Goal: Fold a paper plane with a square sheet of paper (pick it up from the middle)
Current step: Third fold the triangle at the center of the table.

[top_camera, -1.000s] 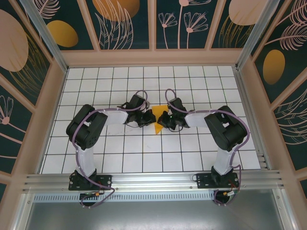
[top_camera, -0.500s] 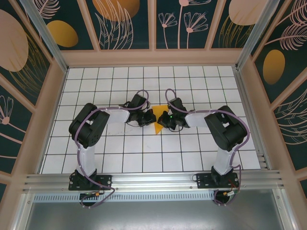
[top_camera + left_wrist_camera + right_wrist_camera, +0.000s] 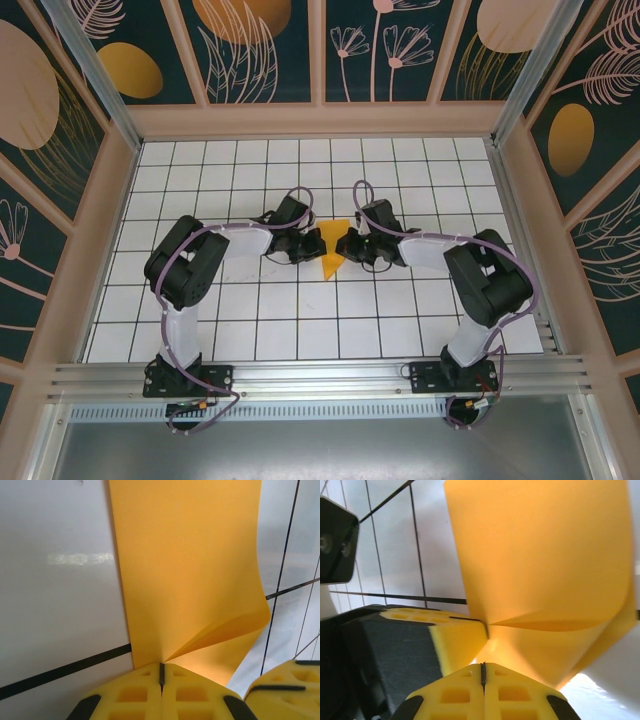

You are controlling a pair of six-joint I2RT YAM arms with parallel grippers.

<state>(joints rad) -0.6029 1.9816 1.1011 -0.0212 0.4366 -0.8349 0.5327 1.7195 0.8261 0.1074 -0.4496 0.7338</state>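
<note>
The square sheet of paper (image 3: 331,254) is orange-yellow and folded into a downward-pointing triangle at the middle of the white grid table; no paper plane shape shows. My left gripper (image 3: 312,245) is shut on its left edge, and in the left wrist view the jaws (image 3: 161,666) pinch the paper (image 3: 185,570) where two layers part. My right gripper (image 3: 346,246) stands at the paper's right side, shut. In the right wrist view its closed tips (image 3: 482,665) lie against the lower flap of the paper (image 3: 540,565), with no paper seen between them. The left gripper's fingers (image 3: 457,640) hold the fold just ahead.
The white grid table (image 3: 300,320) is walled by dark floral panels (image 3: 130,70) at the back and sides. An aluminium rail (image 3: 320,378) runs along the near edge by the arm bases. Both forearms lie low over the table's middle.
The right arm has swung outward and its gripper has slid slightly right along the paper, uncovering more of it. The left gripper has kept its grip in place.
</note>
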